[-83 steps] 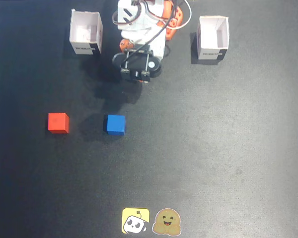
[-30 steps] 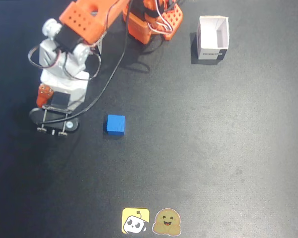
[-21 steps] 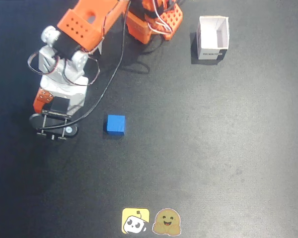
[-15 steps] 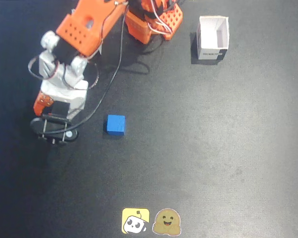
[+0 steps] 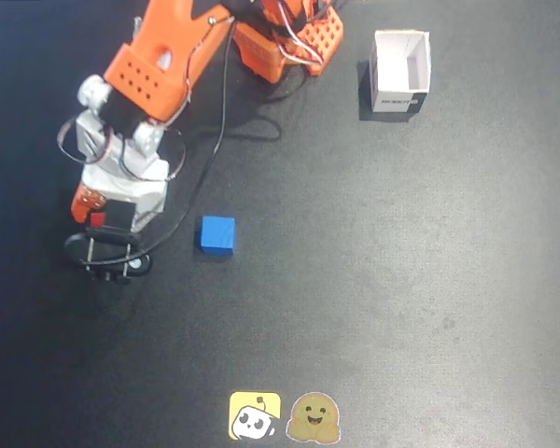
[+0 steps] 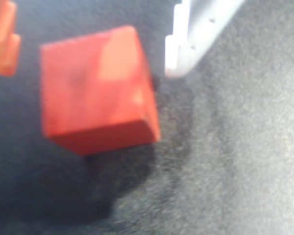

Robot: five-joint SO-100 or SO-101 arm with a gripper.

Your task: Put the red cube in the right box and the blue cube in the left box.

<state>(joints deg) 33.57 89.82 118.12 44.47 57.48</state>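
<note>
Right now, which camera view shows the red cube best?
The wrist view shows it best: the red cube fills much of the picture, on the dark mat between the orange and white gripper fingers, with gaps on both sides. In the fixed view the arm covers it almost fully; only a small red patch shows.

Fixed view: brightly lit from above but darker on the left, sharp throughout, with no visible edge distortion. Soft shadows lying close beside the small bright blue cube (image 5: 217,233) and the open white cardboard box (image 5: 400,72) on the matte black table surface (image 5: 401,280). Wrist view: soft-focused and slightly blurred. Pale glare on the top of the small red-orange cube (image 6: 95,88); dark diffuse shadow toward 6 o'clock.
</note>
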